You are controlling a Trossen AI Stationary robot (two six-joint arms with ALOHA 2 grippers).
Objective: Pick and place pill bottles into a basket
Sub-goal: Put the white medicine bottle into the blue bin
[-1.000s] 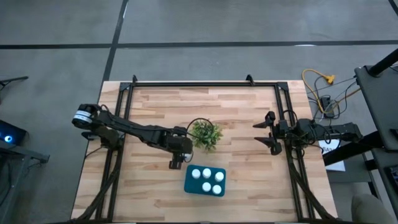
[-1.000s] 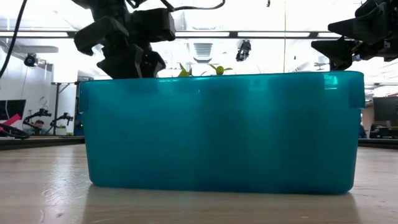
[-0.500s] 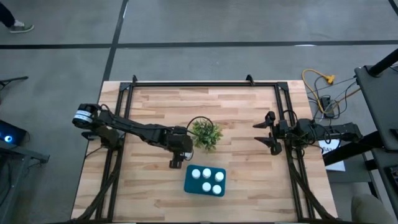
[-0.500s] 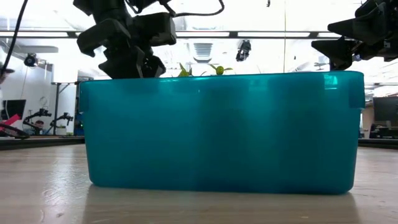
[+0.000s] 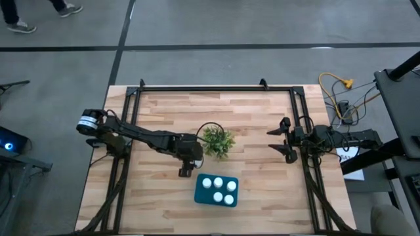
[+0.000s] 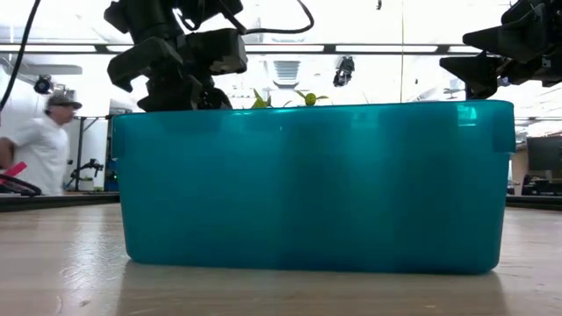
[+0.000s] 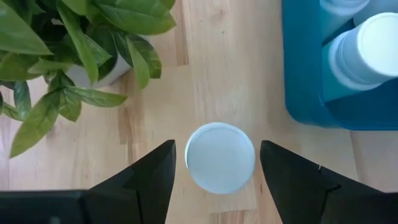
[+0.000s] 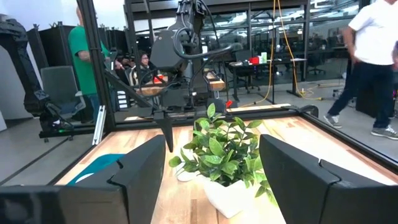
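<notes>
Hovering left gripper [image 7: 214, 163] jaws spread astride a pill bottle [image 7: 220, 157], label hidden

Grey floor [image 5: 216, 23] crossed by dark seam lines surrounds the pale wood-plank worktop [image 5: 249, 170], with yellow cables [image 5: 338, 88] coiled off its right side and a walker's shoes [image 5: 23, 27] at the far left corner. Beyond the worktop: open lab hall, bright ceiling light strips [image 6: 351, 48], desks [image 8: 261, 65] with gear, dark metal frames. A person in a white shirt [image 6: 39, 149] stands at left; a green-shirted person [image 8: 84, 56] stands farther back.
</notes>
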